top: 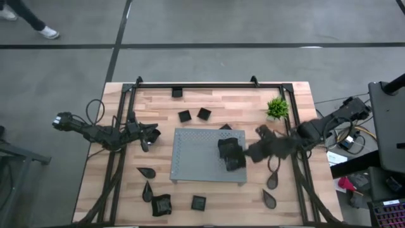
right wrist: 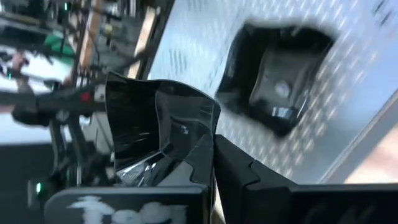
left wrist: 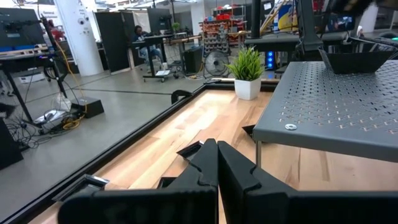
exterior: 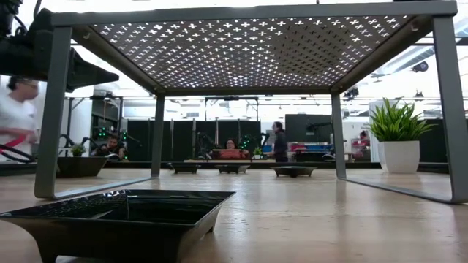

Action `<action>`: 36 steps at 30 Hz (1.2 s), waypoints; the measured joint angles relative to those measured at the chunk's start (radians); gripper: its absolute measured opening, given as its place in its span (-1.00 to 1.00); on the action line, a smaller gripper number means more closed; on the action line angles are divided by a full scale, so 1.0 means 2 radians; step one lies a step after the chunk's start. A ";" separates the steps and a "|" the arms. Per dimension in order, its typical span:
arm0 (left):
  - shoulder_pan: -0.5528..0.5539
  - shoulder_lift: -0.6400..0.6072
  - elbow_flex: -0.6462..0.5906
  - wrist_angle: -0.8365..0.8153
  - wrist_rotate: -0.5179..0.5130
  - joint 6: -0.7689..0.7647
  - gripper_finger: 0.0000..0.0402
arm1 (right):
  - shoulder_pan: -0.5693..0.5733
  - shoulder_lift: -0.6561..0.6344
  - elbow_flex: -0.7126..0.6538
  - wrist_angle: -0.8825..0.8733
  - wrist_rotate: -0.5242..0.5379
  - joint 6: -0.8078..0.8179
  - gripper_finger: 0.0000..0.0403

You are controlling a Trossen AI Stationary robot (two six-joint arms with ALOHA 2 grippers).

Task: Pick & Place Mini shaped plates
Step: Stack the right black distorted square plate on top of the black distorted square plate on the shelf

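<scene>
The right gripper (top: 243, 154) hung over the grey board (top: 190, 152), clamped on the rim of a wavy-edged black plate (right wrist: 155, 127). A second black plate (right wrist: 273, 78) lay on the board directly beneath, toward 9 o'clock of the gripper. The left gripper (top: 154, 134), fingers together and empty, waited at the board's 9 o'clock edge over the desk (top: 215, 101).

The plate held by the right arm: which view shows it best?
The right wrist view: the wavy-edged plate sits left of centre, pinched at its rim by the right gripper over the grey board. The high view shows it small; the left wrist view barely; the low view hides it.
</scene>
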 joint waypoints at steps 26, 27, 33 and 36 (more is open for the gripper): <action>0.000 0.000 0.000 0.000 0.000 0.000 -1.00 | -0.124 -0.002 -0.002 -0.062 -0.081 -0.048 -0.96; 0.000 0.000 0.000 0.000 0.000 0.000 -1.00 | -0.124 0.002 -0.002 -0.061 -0.080 -0.048 -0.96; 0.000 0.000 0.000 0.000 0.000 0.000 -1.00 | -0.124 0.022 -0.001 -0.053 -0.096 -0.044 -0.96; 0.000 0.000 0.000 0.000 0.000 0.000 -1.00 | -0.124 0.035 0.004 -0.053 -0.098 -0.047 -0.96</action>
